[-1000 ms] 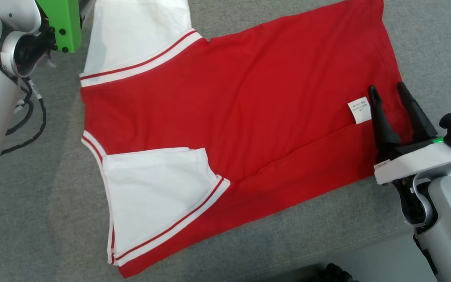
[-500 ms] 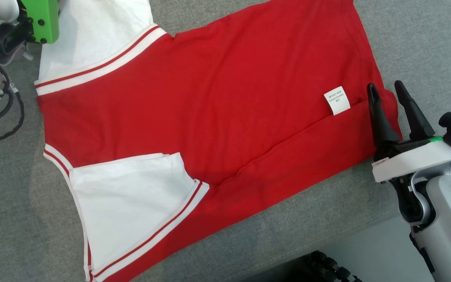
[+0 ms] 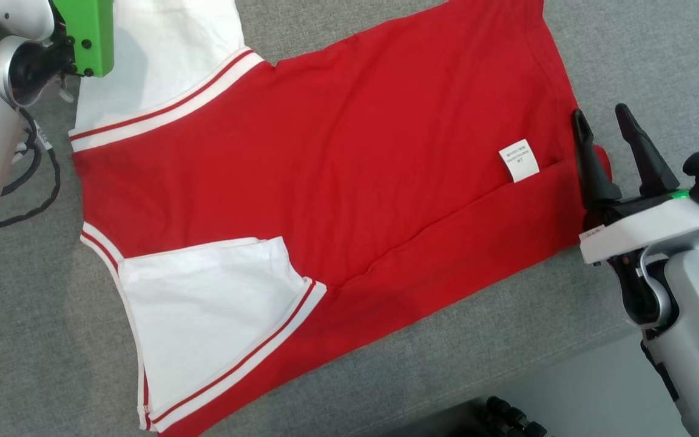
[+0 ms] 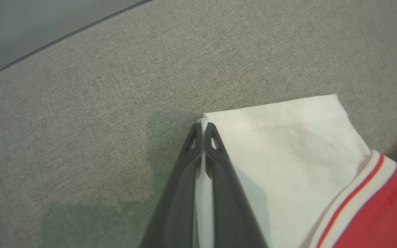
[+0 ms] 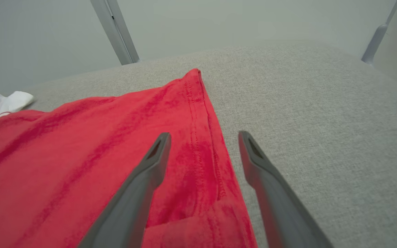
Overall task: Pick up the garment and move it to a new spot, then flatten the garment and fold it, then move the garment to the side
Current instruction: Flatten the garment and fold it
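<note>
moved: right gripper (image 3: 599,113) had shifted off the tag (image 3: 519,160) out to the hem (image 5: 198,113); left gripper (image 4: 203,125) had snapped closed; head camera had panned too
left gripper: fingers pinched tight on the corner of the upper white sleeve (image 4: 288,144); cloth sandwiched between them
right gripper: jaws spread wide, nothing held; straddled the hem, one finger over red cloth, other over grey surface (image 3: 628,48)
garment (image 3: 355,152): lay flat on grey surface; lower sleeve (image 3: 204,303) folded onto red body
</note>
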Controlling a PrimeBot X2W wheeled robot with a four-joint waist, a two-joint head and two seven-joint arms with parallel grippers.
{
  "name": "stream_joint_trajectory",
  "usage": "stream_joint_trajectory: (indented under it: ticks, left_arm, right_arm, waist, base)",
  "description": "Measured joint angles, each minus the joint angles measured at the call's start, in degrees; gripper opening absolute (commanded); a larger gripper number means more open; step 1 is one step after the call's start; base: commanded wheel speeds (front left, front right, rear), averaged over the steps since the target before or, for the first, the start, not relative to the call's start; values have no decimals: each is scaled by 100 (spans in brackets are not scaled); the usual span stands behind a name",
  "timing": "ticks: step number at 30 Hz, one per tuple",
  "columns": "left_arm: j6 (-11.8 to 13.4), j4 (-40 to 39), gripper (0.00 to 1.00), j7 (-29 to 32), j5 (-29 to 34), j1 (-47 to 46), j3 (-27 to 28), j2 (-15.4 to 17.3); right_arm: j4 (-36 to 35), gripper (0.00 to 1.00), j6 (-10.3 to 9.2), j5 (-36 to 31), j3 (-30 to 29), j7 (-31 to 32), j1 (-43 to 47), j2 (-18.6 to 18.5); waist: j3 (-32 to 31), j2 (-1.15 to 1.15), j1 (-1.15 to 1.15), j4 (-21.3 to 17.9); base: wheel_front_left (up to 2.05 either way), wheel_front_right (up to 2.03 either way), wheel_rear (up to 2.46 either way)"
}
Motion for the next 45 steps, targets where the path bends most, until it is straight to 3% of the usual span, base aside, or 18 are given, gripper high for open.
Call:
stream_joint_trajectory:
  ticks: [5, 15, 19, 23, 34, 35, 38, 40, 41, 42, 45]
  left_arm:
    - [-20, 1, 0, -49, -73, 2, -29, -2]
    - [-38, -107, 0, -93, -121, 3, -153, -35]
    - [-40, -169, 0, -121, -121, -9, -212, -33]
    - [-41, -238, 0, -152, -121, -18, -279, -35]
    - [-46, -463, 0, -151, -172, -136, -471, -43]
    - [-46, -480, 0, -151, -174, -146, -485, -42]
    - [-46, -513, 0, -144, -214, -168, -531, -40]
    - [-46, -522, 0, -143, -219, -191, -557, -35]
    - [-46, -522, 0, -143, -224, -198, -565, -31]
    - [-47, -520, 0, -143, -232, -201, -575, -31]
    - [-47, -506, 0, -146, -258, -201, -603, -29]
  right_arm:
    - [775, 100, 0, 32, 370, 290, -744, -161]
    - [2409, 100, 0, -80, 608, 2710, -2975, 269]
    - [3111, 100, 0, -404, 476, 3278, -3600, 457]
    - [3763, 100, 0, -647, 277, 3528, -4012, 637]
    - [4870, 100, 0, -945, -126, 3422, -4710, 854]
    - [4933, 92, 0, -953, -142, 3396, -4754, 856]
    - [5111, 48, 0, -989, -177, 3319, -4880, 880]
    - [5217, 30, 0, -1002, -189, 3283, -4957, 900]
    - [5264, 10, 0, -1013, -192, 3270, -4992, 909]
    - [5316, 0, 0, -1031, -196, 3267, -5029, 914]
    - [5453, 0, 0, -1048, -202, 3265, -5112, 933]
  waist:
    - [-147, 0, 0, 0]
    - [-303, 0, 0, 85]
    - [-298, 0, 0, 160]
    - [-286, 0, 0, 235]
    - [-194, 0, 0, 408]
    - [-179, 0, 0, 421]
    - [-140, 0, 0, 458]
    - [-119, 0, 0, 480]
    - [-111, 0, 0, 488]
    - [-104, 0, 0, 495]
    - [-107, 0, 0, 504]
  base:
    - [0, 0, 0]
    - [0, 0, 0]
    - [0, 0, 0]
    - [0, 0, 0]
    - [0, 0, 0]
    - [0, 0, 0]
    - [0, 0, 0]
    - [0, 0, 0]
    - [0, 0, 0]
    - [0, 0, 0]
    - [0, 0, 0]
